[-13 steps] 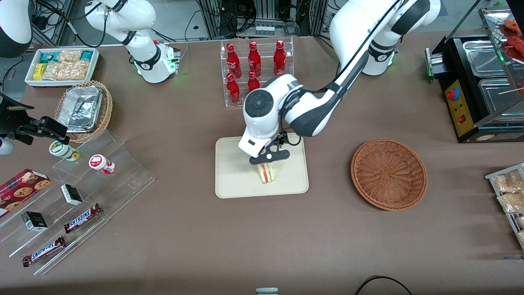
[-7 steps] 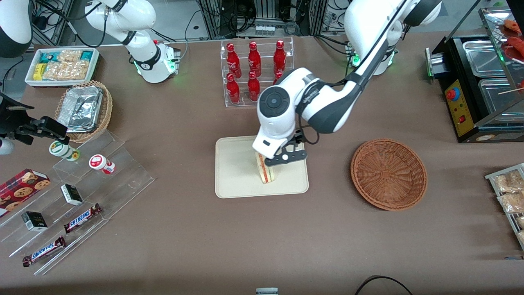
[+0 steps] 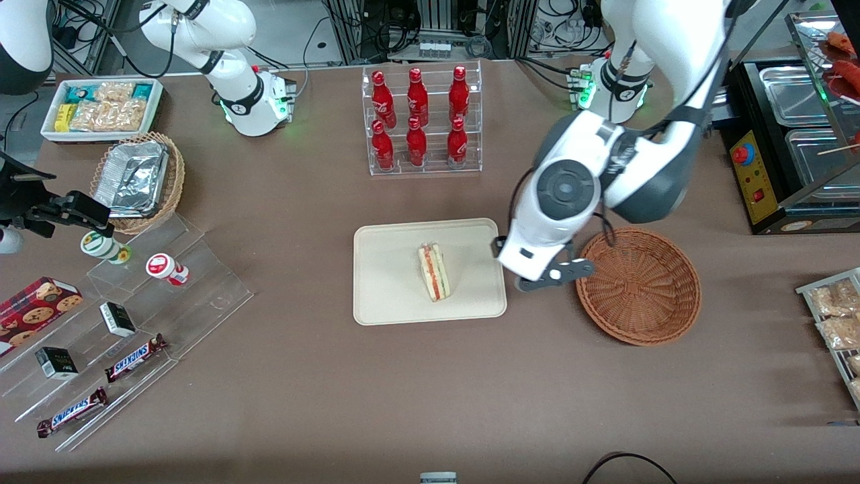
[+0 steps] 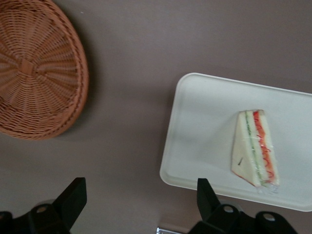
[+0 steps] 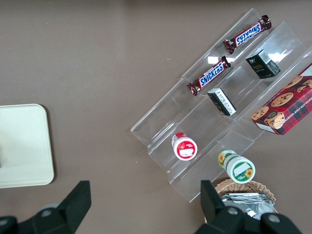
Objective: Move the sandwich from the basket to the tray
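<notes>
Hovering with fingers spread wide and gripping nothing, gripper (image 3: pixel 549 277) above bare table between tray (image 3: pixel 390 296) and basket (image 3: pixel 638 286). Lying on the tray apart from the gripper, sandwich (image 3: pixel 435 271), showing red and green filling layers. Sitting on the table beside the tray, 1 reddish-brown woven basket.

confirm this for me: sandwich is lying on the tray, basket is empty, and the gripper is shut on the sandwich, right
Not quite. The gripper is open and holds nothing; it hangs above the table between the tray and the basket. The left wrist view shows its fingers spread wide. The sandwich does lie on the tray, and the basket is empty.
</notes>
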Controlling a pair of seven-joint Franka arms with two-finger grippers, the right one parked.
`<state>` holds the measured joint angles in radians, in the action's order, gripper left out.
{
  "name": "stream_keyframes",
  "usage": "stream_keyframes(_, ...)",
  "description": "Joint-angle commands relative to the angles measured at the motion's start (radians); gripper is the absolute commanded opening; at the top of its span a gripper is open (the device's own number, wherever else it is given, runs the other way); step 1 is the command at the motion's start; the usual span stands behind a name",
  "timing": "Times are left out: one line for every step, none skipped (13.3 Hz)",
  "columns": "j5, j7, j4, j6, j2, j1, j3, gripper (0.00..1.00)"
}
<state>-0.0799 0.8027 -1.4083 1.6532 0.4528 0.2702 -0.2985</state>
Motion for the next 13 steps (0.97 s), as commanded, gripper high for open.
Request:
stream_keyframes(0.02,-0.036,-0.089,-0.006,-0.078,-0.078,-0.004,1.0)
stream_keyframes(0.02,-0.086,-0.118,-0.007,-0.103,-0.113,-0.005,1.0)
stream_keyframes(0.034,-0.141,-0.147,-0.009,-0.132,-0.133,-0.005,1.0)
stream_keyframes(0.049,-0.167,-0.178,-0.004,-0.156,-0.166,-0.004,1.0)
stream_keyframes(0.051,-0.193,-0.187,-0.003,-0.169,-0.187,-0.004,1.0)
stream_keyframes(0.052,-0.244,-0.187,-0.012,-0.177,-0.215,-0.005,1.0)
stream_keyframes(0.058,-0.297,-0.198,-0.026,-0.192,-0.236,-0.004,1.0)
stream_keyframes(0.063,-0.351,-0.215,-0.039,-0.216,-0.268,-0.004,1.0)
stream_keyframes(0.065,-0.402,-0.236,-0.042,-0.244,-0.297,-0.004,1.0)
stream_keyframes(0.069,-0.457,-0.276,-0.044,-0.29,-0.314,0.001,1.0)
stream_keyframes(0.095,-0.526,-0.311,-0.049,-0.333,-0.339,0.004,1.0)
stream_keyframes(0.103,-0.583,-0.331,-0.073,-0.371,-0.353,0.019,1.0)
stream_keyframes(0.106,-0.615,-0.33,-0.104,-0.387,-0.353,0.038,1.0)
